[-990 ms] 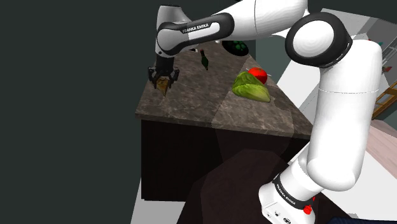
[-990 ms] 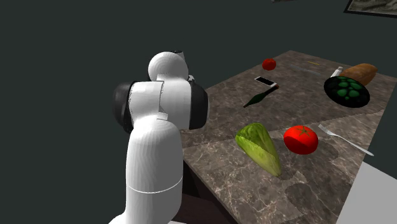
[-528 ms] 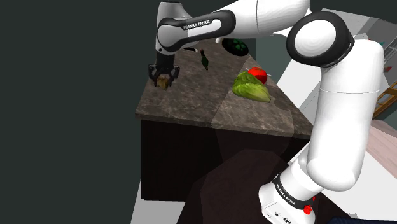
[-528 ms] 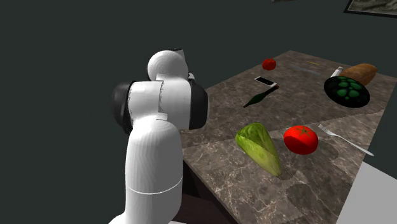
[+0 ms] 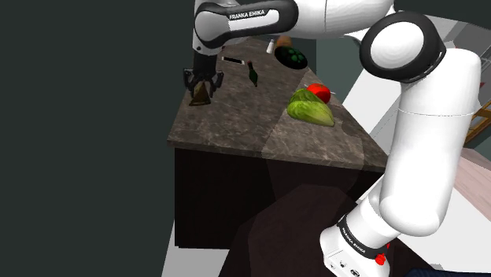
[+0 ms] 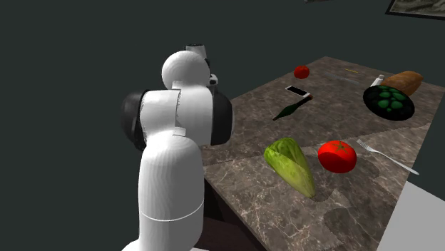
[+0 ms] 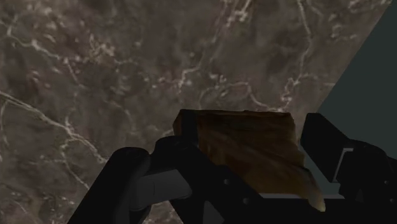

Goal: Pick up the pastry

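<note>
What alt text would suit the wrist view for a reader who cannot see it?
A brown pastry is clasped between the two black fingers of the end effector, seen looking along them. Behind it spreads a dark countertop with pale veins, like marble.

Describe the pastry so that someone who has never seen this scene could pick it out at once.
Find the dark marble counter, then the black gripper near its edge at the shoulder view's left. The pastry is the brown chunk clasped between its fingers. The lettuce and tomato nearby are green and red and lie on the counter.
</note>
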Robot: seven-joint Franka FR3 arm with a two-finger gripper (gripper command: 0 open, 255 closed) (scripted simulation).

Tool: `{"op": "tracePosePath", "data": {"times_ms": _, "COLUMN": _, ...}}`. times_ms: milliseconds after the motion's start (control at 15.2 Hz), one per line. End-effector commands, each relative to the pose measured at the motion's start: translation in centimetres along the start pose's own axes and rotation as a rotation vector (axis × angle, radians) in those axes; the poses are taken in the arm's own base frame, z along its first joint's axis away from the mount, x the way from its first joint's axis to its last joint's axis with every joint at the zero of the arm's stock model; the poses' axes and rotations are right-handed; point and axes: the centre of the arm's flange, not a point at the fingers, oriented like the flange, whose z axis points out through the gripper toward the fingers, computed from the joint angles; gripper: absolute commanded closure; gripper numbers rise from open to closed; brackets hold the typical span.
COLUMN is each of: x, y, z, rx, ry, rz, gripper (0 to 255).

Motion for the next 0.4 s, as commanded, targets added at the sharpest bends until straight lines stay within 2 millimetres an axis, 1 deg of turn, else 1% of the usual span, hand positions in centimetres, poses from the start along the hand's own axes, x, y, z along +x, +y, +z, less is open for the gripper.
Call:
{"op": "tracePosePath", "data": {"times_ms": 0, "x": 0.0, "y": 0.1, "z": -1.1, "rx": 0.0, "ry": 0.0, "rz": 0.0, "gripper": 255}}
{"op": "tracePosePath", "data": {"times_ms": 198, "x": 0.0, "y": 0.1, "z": -2.7, "rx": 0.0, "ry": 0.0, "rz": 0.0, "gripper": 255}}
{"op": "tracePosePath", "data": {"times_ms": 330, "x": 0.0, "y": 0.1, "z": -2.7, "rx": 0.0, "ry": 0.0, "rz": 0.0, "gripper": 255}}
